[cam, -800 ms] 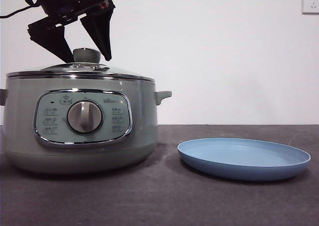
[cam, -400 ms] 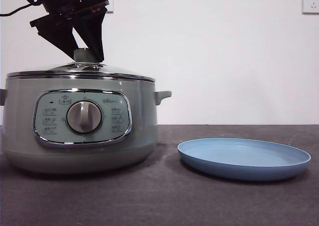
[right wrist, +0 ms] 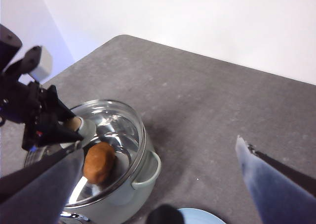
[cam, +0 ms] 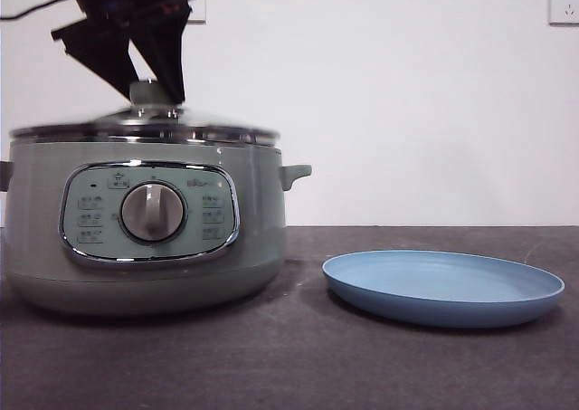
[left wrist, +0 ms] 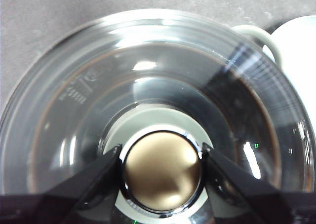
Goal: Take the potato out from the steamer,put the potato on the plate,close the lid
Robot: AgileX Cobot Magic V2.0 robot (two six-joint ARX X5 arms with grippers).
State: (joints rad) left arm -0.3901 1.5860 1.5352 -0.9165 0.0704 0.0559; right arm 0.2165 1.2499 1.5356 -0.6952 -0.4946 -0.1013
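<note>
Left hand (left wrist: 161, 170) clamped on knob of glass lid (cam: 145, 120) atop green steamer (cam: 145, 233); potato (right wrist: 99, 162) inside; right hand (right wrist: 158, 184) spread wide, high above; blue plate (cam: 443, 288) beside on worktop (cam: 289, 365)

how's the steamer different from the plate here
The steamer is tall, pale sage green, with a chrome rim and a dial; the plate is low, matte blue and plain. The steamer holds the potato; the plate has nothing on it. Both are round and rest on the table.
</note>
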